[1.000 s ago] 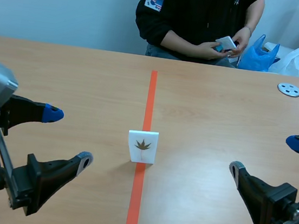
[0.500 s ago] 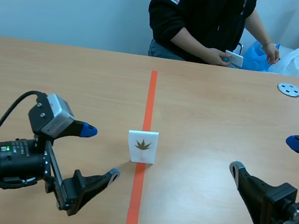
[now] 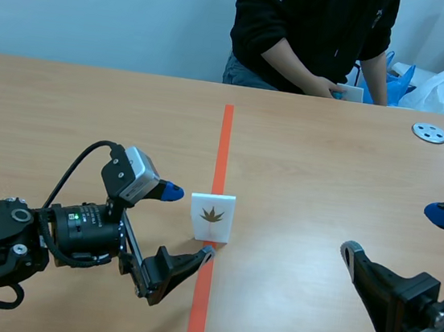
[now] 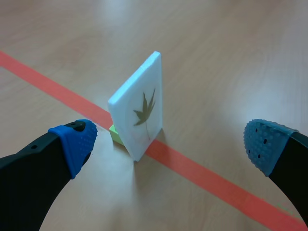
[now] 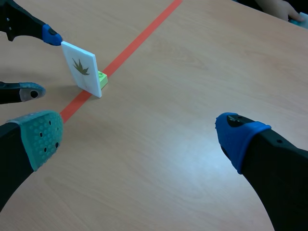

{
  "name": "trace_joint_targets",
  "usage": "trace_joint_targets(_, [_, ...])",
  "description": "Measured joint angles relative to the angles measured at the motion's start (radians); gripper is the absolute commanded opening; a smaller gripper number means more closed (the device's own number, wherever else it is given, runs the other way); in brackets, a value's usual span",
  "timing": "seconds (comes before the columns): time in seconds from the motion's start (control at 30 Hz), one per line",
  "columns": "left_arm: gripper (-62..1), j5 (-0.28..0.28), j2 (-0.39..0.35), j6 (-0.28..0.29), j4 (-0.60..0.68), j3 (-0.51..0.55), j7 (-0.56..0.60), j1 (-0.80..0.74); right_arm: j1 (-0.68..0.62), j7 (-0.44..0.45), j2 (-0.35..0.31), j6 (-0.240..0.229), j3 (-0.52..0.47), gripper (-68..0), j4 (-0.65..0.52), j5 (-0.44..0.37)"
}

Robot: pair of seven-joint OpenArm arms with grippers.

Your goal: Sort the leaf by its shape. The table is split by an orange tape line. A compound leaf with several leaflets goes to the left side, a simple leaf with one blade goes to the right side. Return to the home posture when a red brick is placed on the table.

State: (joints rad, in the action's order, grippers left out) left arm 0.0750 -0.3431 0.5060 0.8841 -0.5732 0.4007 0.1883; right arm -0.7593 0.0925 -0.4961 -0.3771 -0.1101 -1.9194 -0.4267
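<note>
Wooden table (image 3: 325, 187) carries the leaf card (image 3: 211, 216), propped upright on the orange line (image 3: 225, 134) for sorting; left fingers (image 4: 72, 144) flank it unclenched, right fingers (image 5: 238, 134) hang released.

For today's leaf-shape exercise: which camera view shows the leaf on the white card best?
The left wrist view: the white card stands close ahead of the left gripper, its leaf clearly lobed. The scene view shows it small, front on; the right wrist view small, angled.
</note>
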Motion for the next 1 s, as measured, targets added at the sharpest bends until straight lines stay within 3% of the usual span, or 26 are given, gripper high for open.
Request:
trace_joint_targets(0.23, [1.4,0.000,0.043,-0.041,-0.082,-0.080,0.016,0.053,0.000,-0.015,0.025,-0.004,0.000,0.4,0.000,0.000])
trace_joint_targets(0.57, [1.4,-0.023,0.134,-0.154,-0.201,-0.164,0.039,0.130,0.000,-0.039,0.025,-0.004,0.000,0.4,0.000,0.000])
trace_joint_targets(0.7, [-11.8,-0.023,0.143,-0.203,-0.237,-0.164,0.041,0.146,0.000,-0.039,0.025,-0.004,0.000,0.4,0.000,0.000])
trace_joint_targets(1.0, [-13.6,-0.023,0.141,-0.225,-0.272,-0.164,0.069,0.146,0.000,-0.039,0.025,-0.004,0.000,0.4,0.000,0.000])
